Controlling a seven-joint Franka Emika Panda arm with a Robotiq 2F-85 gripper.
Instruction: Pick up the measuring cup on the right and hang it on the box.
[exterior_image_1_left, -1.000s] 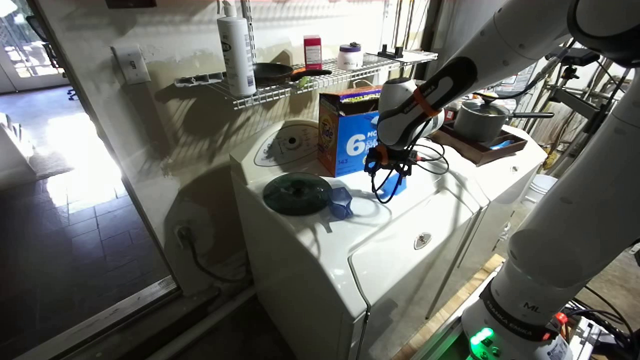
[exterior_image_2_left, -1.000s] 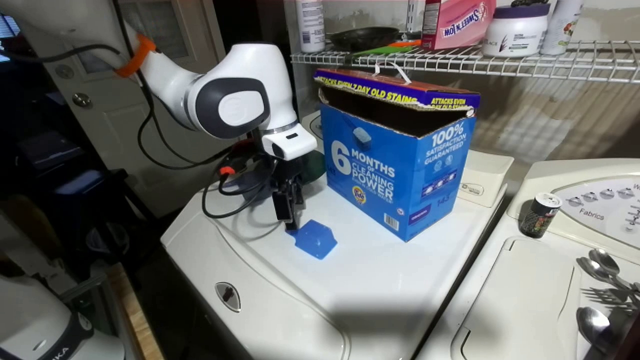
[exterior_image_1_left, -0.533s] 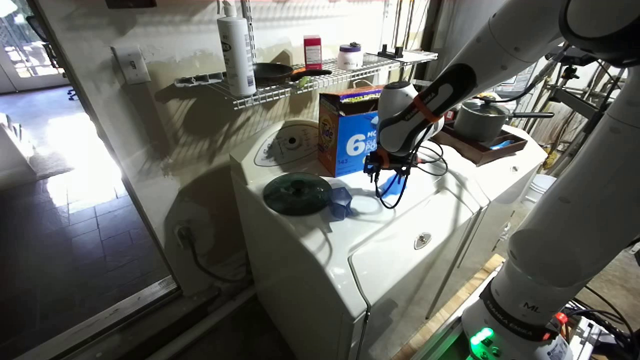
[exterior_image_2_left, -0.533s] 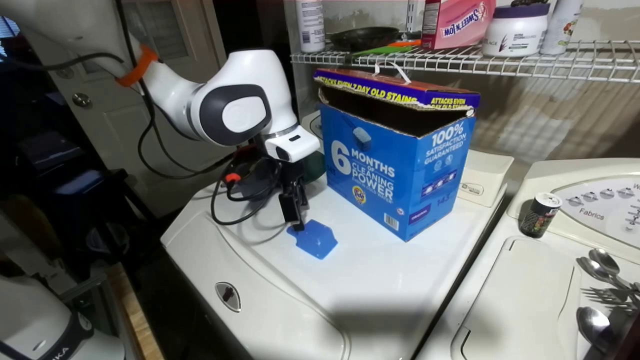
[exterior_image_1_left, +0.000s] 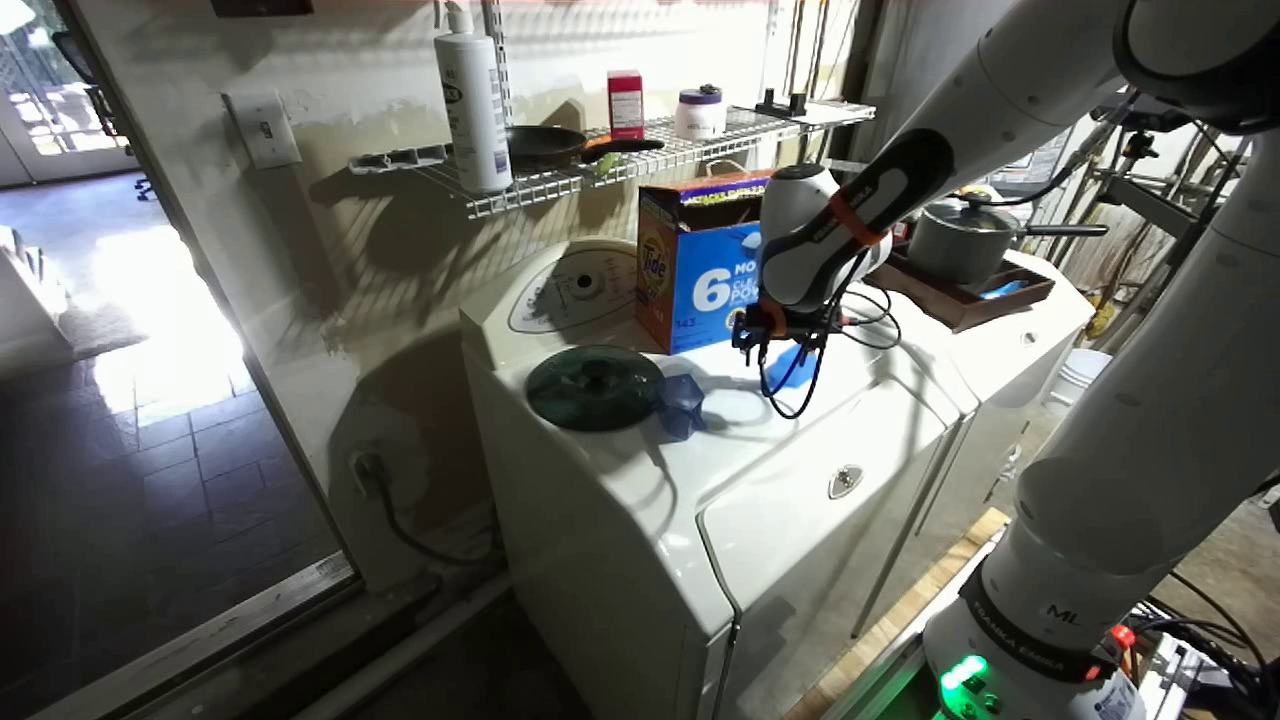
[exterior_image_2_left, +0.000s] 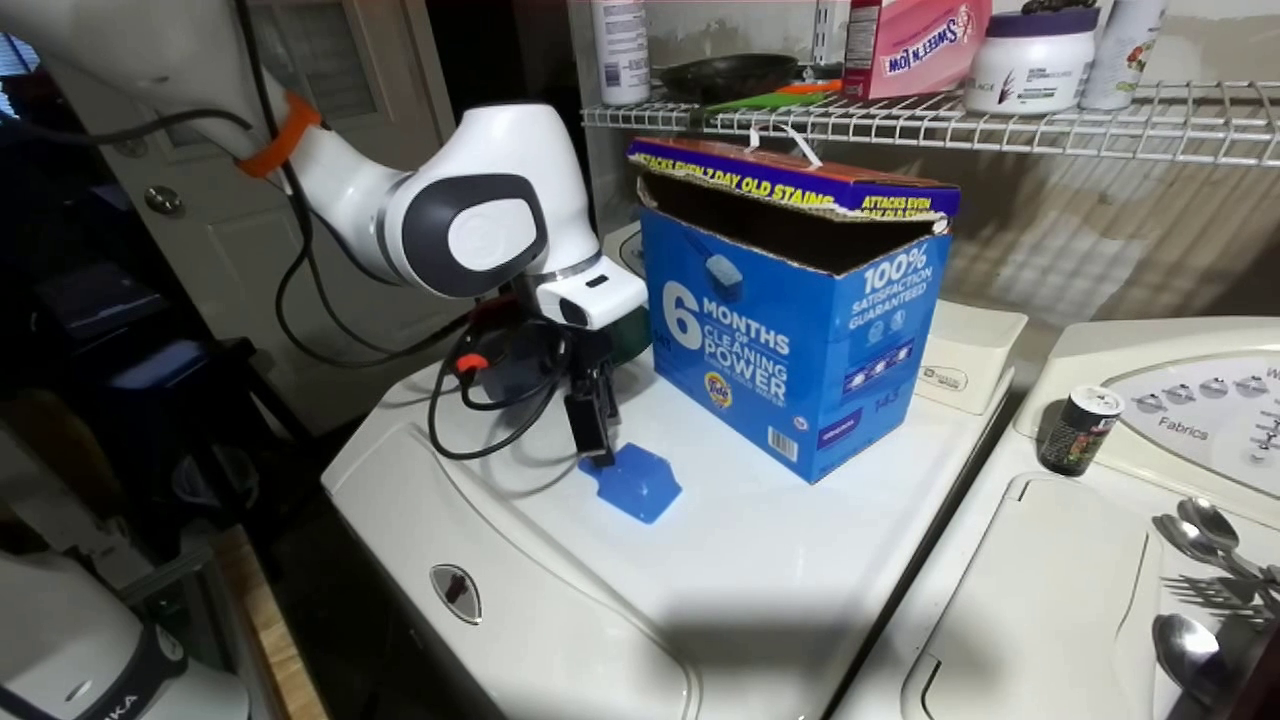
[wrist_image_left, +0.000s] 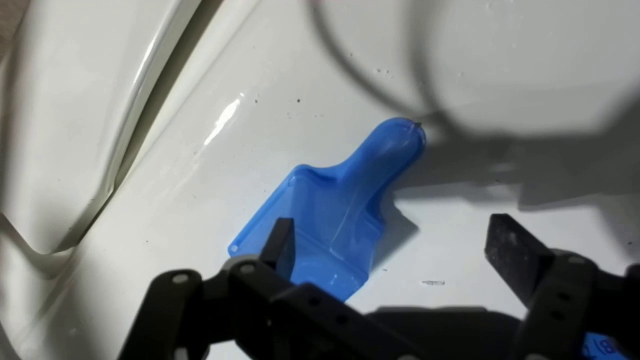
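The measuring cup (wrist_image_left: 340, 215), bright blue with a short handle, lies on the white appliance top (exterior_image_2_left: 760, 580). In the wrist view its handle points to the upper right. My gripper (wrist_image_left: 393, 235) is low over it and open: one finger overlaps the cup's bowl in that view, the other stands over bare white surface. Nothing is clasped between them. I cannot tell whether a finger touches the cup. In an exterior view the gripper (exterior_image_2_left: 602, 440) is at the cup's handle end, which it partly hides. The box (exterior_image_2_left: 740, 330) stands upright behind, its top flap raised.
A second blue cup (exterior_image_1_left: 680, 408) lies against a dark green disc (exterior_image_1_left: 595, 388). A wire shelf (exterior_image_2_left: 1180, 125) with bottles runs above the box. A loose cable (exterior_image_2_left: 432, 430) loops beside the gripper. A can (exterior_image_2_left: 1081, 430) and cutlery sit on the neighbouring appliance.
Over the last second my gripper has moved a little to the right in one exterior view, jaws still apart. The measuring cup has shifted slightly the same way. The box has stayed put.
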